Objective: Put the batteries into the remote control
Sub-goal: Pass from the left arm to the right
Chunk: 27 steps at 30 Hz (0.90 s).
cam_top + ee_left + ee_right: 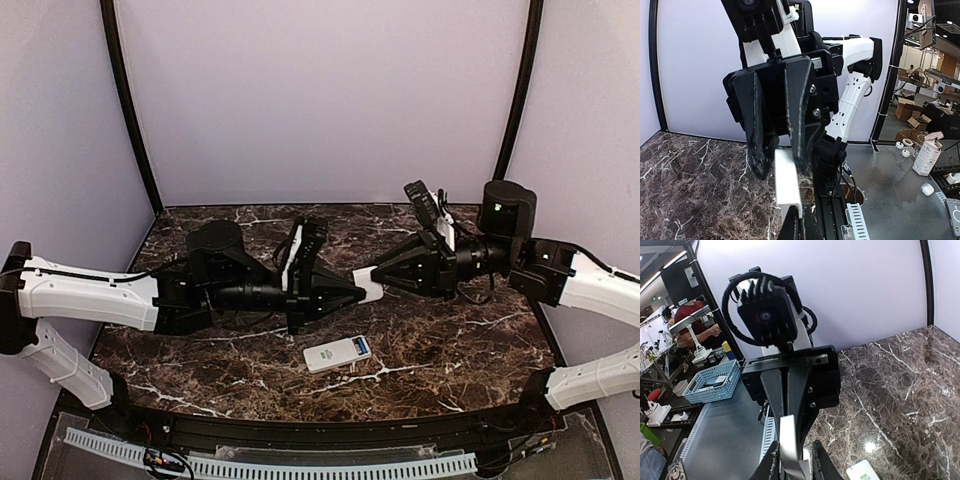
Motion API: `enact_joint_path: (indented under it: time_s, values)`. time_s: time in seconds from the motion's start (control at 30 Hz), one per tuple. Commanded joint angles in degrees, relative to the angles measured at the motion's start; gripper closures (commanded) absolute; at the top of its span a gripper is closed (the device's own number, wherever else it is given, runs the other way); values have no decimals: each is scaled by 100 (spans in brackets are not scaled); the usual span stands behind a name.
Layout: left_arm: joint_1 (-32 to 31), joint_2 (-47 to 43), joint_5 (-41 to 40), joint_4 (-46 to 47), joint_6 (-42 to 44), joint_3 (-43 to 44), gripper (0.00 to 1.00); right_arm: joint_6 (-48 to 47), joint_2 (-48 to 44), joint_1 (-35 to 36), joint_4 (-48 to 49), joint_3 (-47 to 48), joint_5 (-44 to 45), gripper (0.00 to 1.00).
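Note:
The remote control [338, 354] lies flat on the marble near the front, white with a blue end; the right wrist view shows its corner [862, 471]. The batteries show blue in the remote's open compartment. Both grippers meet tip to tip above the table. My left gripper [357, 289] is shut on one end of a small flat white plate [787, 182]. My right gripper [373, 282] straddles the plate's other end [790, 442], with one finger [769, 465] against it and the other finger [822, 465] a little apart from it.
Dark marble tabletop [450, 330] with purple walls behind and at the sides. A white slotted cable strip [330, 468] runs along the front edge. Off the table stand a blue basket [712, 382] and a metal bench.

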Motion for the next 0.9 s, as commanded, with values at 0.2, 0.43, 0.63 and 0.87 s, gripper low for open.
enact_joint_path:
  time_s: [0.2,0.43,0.63,0.87]
  values:
    - [28,-19,219,436,49,112,100,321,176,51,353,-90,-371,82]
    - [28,-59,198,479,123,36,100,431,308,52,272,-32,-459,85]
    - [28,-112,188,526,138,-42,100,357,489,52,141,143,-680,96]
    - [28,-194,100,571,188,-125,100,357,592,50,-79,229,-820,76]
